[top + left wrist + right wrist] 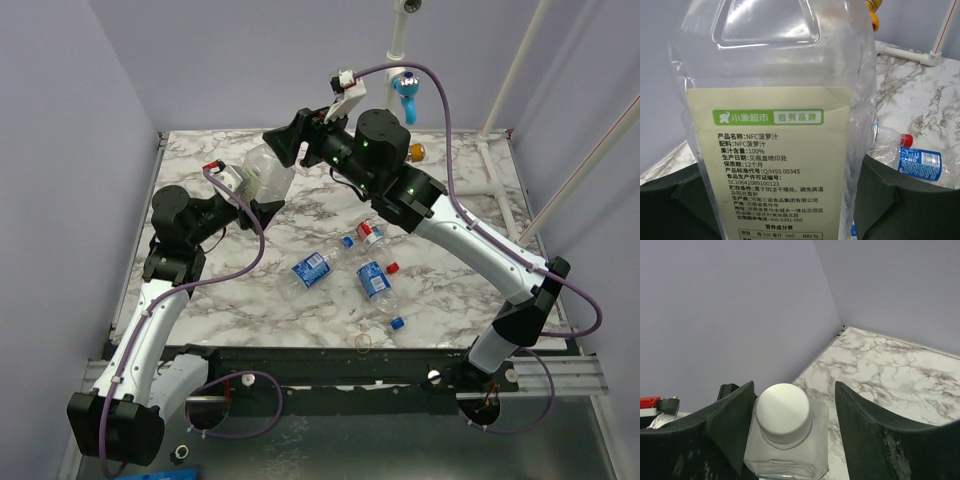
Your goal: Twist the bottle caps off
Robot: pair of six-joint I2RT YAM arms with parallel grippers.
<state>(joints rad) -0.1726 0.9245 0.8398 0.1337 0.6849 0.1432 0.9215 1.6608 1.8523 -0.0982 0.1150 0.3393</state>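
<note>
My left gripper (258, 207) is shut on a wide clear bottle (268, 172) and holds it upright above the table's back left. In the left wrist view (790, 200) this bottle (775, 65) fills the frame, with a pale printed label facing the camera. My right gripper (292, 146) is open, its jaws either side of the bottle's white cap (783, 410); the left finger (730, 415) is close to it, the right finger (865, 415) stands apart. Three small bottles lie mid-table: two blue-labelled (314, 268) (374, 282) and one red-labelled (371, 235). The red-labelled bottle (920, 164) wears a red cap (907, 139).
A red cap (393, 268) and two blue caps are on the small bottles. A yellowish rubber-band ring (363, 343) lies near the front edge. An orange object (415, 152) sits at the back. White poles (500, 90) stand at the back right.
</note>
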